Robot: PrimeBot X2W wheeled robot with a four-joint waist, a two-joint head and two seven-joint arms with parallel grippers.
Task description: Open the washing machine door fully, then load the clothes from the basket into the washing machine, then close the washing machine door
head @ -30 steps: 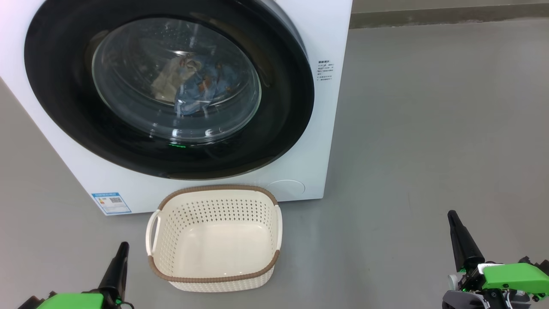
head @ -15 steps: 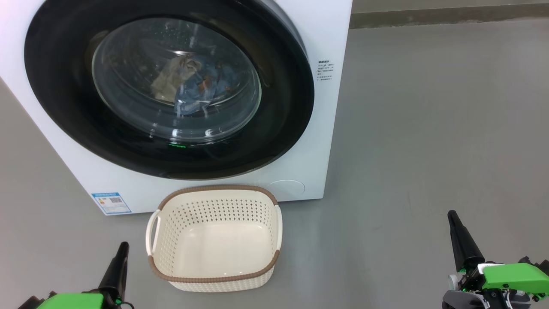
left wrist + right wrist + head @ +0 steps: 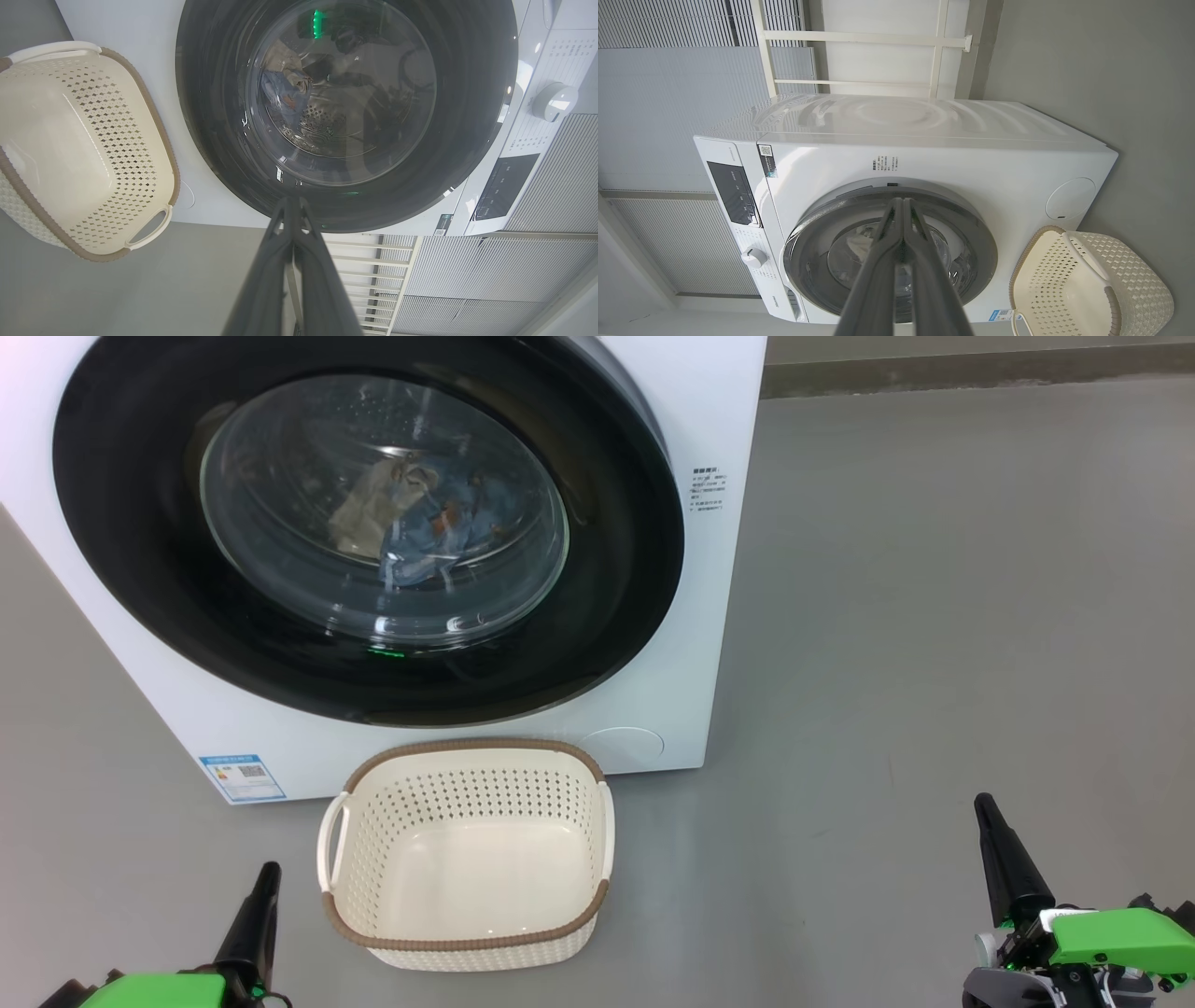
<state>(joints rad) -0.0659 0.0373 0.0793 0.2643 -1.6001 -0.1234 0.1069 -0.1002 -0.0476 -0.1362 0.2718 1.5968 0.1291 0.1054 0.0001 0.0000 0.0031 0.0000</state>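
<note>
fwiw left claw [image 3: 268, 873], right claw [image 3: 982, 803] pinched closed, nothing held. Door [image 3: 616, 569] ahead looks shut, clothes [image 3: 439, 523] seen inside, basket [image 3: 467, 945] empty between claws. Latch check: none now, both claws still.

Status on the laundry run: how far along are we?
Looks finished. Done: the washing machine door sits closed against the front, the clothes show behind its glass, and the basket holds nothing. In hand: nothing; the left gripper and right gripper are both shut, low and apart from the door. Left: nothing visible, though the pictures cannot confirm that the door has latched.
</note>
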